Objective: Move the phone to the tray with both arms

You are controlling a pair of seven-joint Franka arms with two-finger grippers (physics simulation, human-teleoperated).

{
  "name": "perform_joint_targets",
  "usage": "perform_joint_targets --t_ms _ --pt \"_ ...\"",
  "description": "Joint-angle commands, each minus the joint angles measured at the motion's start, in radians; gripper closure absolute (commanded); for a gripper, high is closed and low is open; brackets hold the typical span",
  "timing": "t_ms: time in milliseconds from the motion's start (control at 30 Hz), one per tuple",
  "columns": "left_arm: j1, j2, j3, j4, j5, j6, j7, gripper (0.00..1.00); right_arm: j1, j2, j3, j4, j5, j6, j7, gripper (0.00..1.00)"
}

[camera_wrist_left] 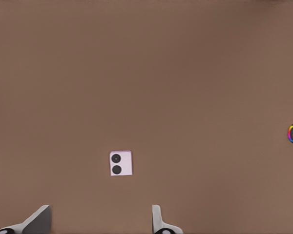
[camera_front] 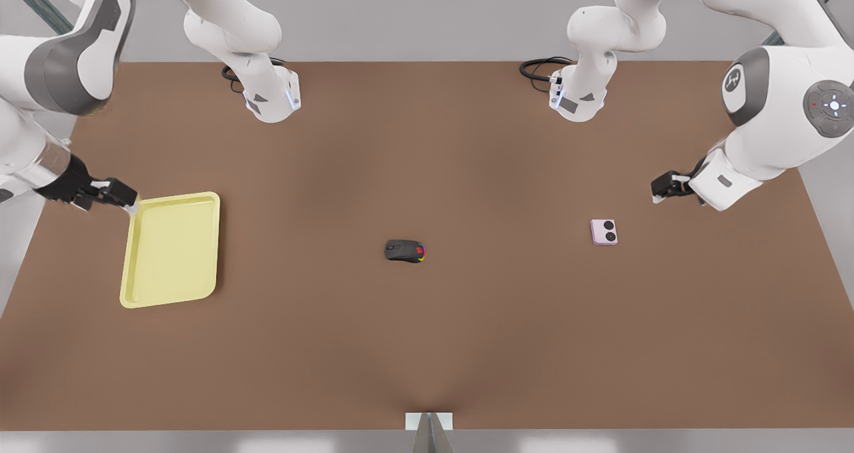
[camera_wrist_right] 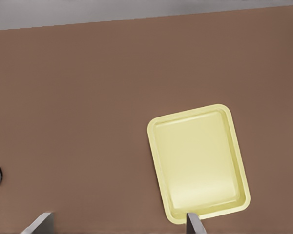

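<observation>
Black mouse (camera_front: 404,251) mid-worktop (camera_front: 427,346), pink phone (camera_front: 604,232) lying flat toward the front view's right, yellow tray (camera_front: 171,249) at the left, left tool (camera_front: 662,189) hovering near the phone, fingers apart, right tool (camera_front: 130,199) at the tray's far corner, fingers apart

Two white jointed arms are seen, their shells rounded and glossy, with grey sections at the joints; a round grey cap with a pale centre and a small red mark is set on one joint; black cables are looped at both bases; small black grippers with pale grey fingers (camera_wrist_left: 158,219) are fitted.
</observation>
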Motion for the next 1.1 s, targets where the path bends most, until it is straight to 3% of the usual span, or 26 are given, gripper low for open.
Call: perform_joint_targets --t_ms 0,67,233,367,467,1067 --pt "0.003 0.001 0.000 0.000 0.007 0.042 0.061 0.00 0.000 -0.009 0.002 0.018 0.005 -0.106 -0.012 0.00" --pt "0.003 -0.006 0.002 -0.089 0.004 0.123 0.061 0.00 0.000 -0.009 0.002 0.020 0.006 -0.106 -0.009 0.00" --pt "0.003 -0.013 0.012 -0.557 -0.007 0.692 0.071 0.00 -0.012 0.010 -0.007 0.020 0.006 -0.095 -0.002 0.00" --pt "0.003 0.017 0.012 -0.757 -0.008 0.967 0.077 0.00 -0.008 -0.002 -0.006 0.073 0.006 -0.105 -0.002 0.00" --pt "0.003 0.039 0.012 -0.832 -0.008 1.050 0.077 0.00 -0.012 0.004 -0.007 0.072 0.009 -0.105 0.000 0.00" --pt "0.006 0.146 0.054 -0.918 -0.010 1.083 0.077 0.00 -0.006 0.001 -0.056 0.078 -0.012 -0.014 -0.011 0.00"
